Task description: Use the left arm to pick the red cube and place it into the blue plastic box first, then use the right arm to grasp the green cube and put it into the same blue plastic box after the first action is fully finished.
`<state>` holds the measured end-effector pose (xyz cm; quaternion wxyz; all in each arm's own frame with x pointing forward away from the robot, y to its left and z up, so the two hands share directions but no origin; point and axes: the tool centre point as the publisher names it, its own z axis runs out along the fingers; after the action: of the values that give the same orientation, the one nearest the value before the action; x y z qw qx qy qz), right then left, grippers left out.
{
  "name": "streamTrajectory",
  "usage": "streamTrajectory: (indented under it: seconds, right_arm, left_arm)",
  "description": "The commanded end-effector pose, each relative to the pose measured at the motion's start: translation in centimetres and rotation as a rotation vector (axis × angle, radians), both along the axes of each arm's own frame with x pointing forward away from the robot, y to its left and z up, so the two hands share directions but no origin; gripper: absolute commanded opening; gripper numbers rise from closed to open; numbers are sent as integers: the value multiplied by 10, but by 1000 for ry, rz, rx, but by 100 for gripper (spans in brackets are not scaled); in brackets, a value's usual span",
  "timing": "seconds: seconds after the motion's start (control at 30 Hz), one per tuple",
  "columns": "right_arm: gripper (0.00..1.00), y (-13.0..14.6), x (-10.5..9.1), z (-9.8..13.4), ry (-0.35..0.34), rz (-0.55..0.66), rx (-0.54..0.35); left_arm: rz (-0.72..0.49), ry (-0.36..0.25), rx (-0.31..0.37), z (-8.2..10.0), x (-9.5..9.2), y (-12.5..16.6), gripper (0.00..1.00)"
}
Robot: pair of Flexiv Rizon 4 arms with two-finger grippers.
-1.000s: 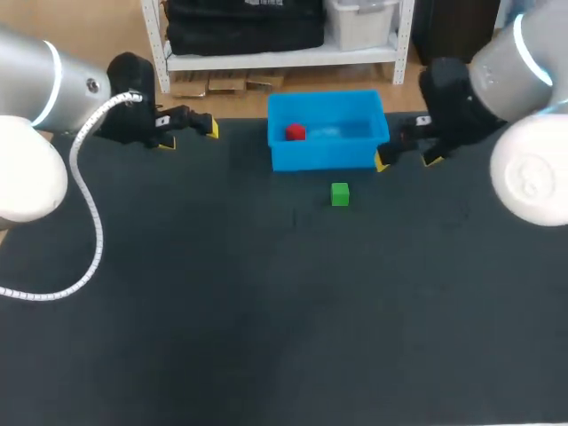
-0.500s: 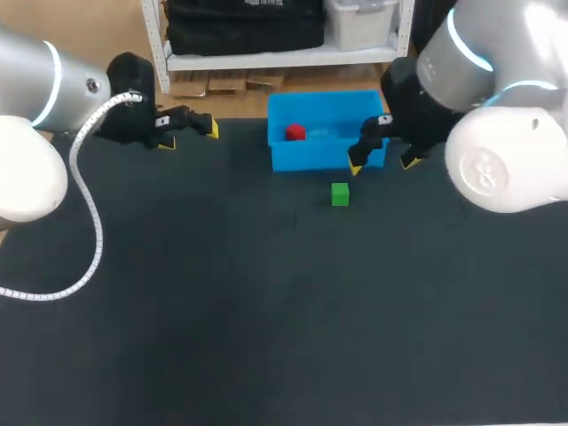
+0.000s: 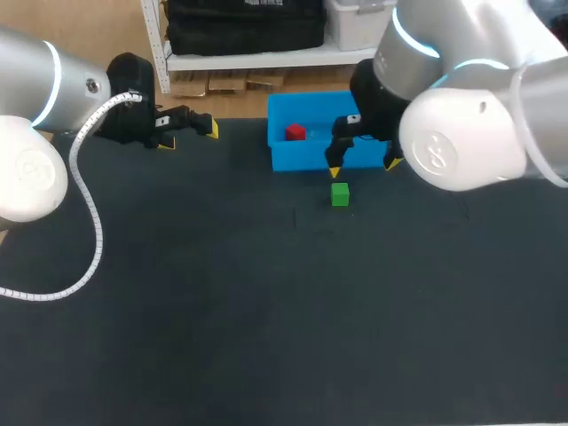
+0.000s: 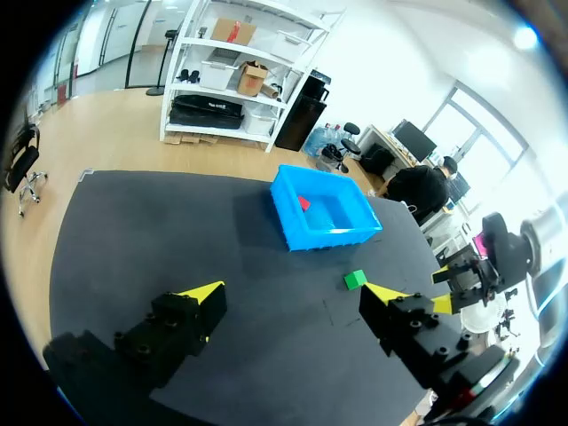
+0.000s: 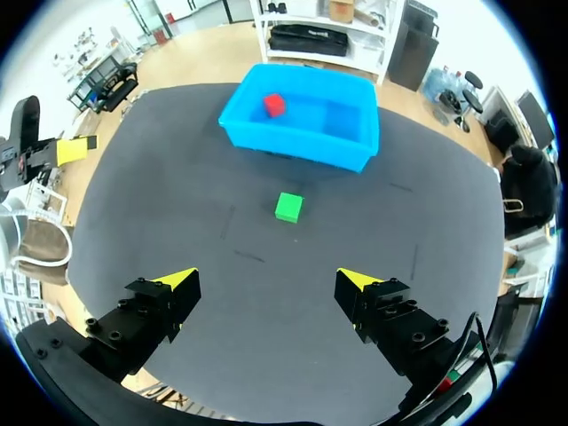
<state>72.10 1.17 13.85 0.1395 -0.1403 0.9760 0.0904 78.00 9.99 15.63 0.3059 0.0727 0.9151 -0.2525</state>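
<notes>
Red cube (image 3: 295, 132) inside the blue plastic box (image 3: 306, 158), green cube (image 3: 340, 193) on the black table (image 3: 266, 311) just before it, right gripper (image 3: 362, 168) wide open and empty near the box's front wall, left gripper (image 3: 190, 136) open, empty, well apart.

No readable text

No letters, numbers or signs can be made out on the red cube (image 3: 295, 132), the green cube (image 3: 340, 193) or the blue plastic box (image 3: 302, 158).

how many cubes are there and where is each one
2. The red cube lies inside the blue plastic box. The green cube sits on the black table, just in front of the box. No others show; none seems hidden.
</notes>
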Motion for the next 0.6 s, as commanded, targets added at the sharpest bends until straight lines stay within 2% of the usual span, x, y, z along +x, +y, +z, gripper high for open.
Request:
streamTrajectory:
  seconds: [0.03,0.6]
  right_arm:
    - [100,12,10,-5,35,-4,-16]
    - [100,20,22,-27,70,-69,-24]
  left_arm:
    - [-4,-4,-6,-1,-1,1,100]
    - [-4,-4,-6,-1,-1,1,100]
